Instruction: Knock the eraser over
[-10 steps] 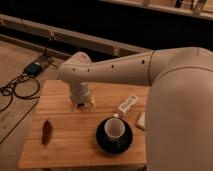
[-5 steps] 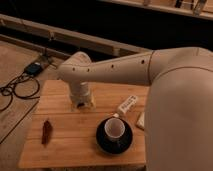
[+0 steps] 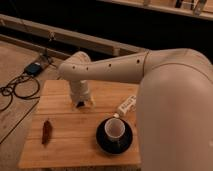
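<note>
Item 1. Light wooden slatted table [image 3: 65, 152], taken as our clock face, with 12 at the far edge.

Item 2. White two-finger gripper [image 3: 83, 101], on the only arm, which reaches in from 3 o'clock and turns down towards the boards at about 12 o'clock from the table's centre. It is part open.

Item 3. Small black rectangular eraser [image 3: 80, 105]: we see only a dark patch at the gripper's foot and judge this to be it, directly under the gripper but not touching it. Its long axis is hidden, and we cannot say whether it stands or lies. Since the block is below the gripper rather than off to one side, we judge that a short sideways nudge would tip it once the gripper has come down.

Item 4. Dark round saucer [image 3: 101, 143] carrying a white cup [image 3: 115, 129], at 4 o'clock and well apart from the gripper.

Item 5. White oblong piece with dark marks [image 3: 127, 104], at 2 o'clock.

Item 6. Slender reddish-brown thing [image 3: 46, 131], at 9 o'clock.
</note>
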You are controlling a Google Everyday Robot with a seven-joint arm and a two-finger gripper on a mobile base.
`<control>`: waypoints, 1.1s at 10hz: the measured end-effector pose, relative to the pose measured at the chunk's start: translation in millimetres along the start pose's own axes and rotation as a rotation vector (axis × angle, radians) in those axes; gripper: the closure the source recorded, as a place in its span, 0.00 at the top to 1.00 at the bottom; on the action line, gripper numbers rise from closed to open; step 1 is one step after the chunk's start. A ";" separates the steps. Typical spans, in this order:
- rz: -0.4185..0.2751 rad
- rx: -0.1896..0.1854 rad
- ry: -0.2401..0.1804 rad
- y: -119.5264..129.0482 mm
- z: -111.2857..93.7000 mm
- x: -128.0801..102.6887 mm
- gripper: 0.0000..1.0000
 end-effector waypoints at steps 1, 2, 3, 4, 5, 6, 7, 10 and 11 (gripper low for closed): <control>0.003 0.000 0.000 -1.4 -0.3 -0.2 0.65; 0.003 0.000 0.000 -1.5 0.0 -0.1 0.65; 0.000 0.003 0.004 -1.0 1.5 -0.9 0.65; 0.000 0.013 0.008 -4.6 4.5 -3.2 0.65; 0.001 0.024 0.015 -9.0 8.9 -7.1 0.65; 0.001 0.035 0.019 -12.4 12.6 -11.8 0.65; 0.002 0.044 0.026 -15.2 16.9 -17.7 0.65; -0.001 0.056 0.047 -18.3 28.3 -34.7 0.65; -0.006 0.061 0.054 -18.3 32.8 -41.8 0.65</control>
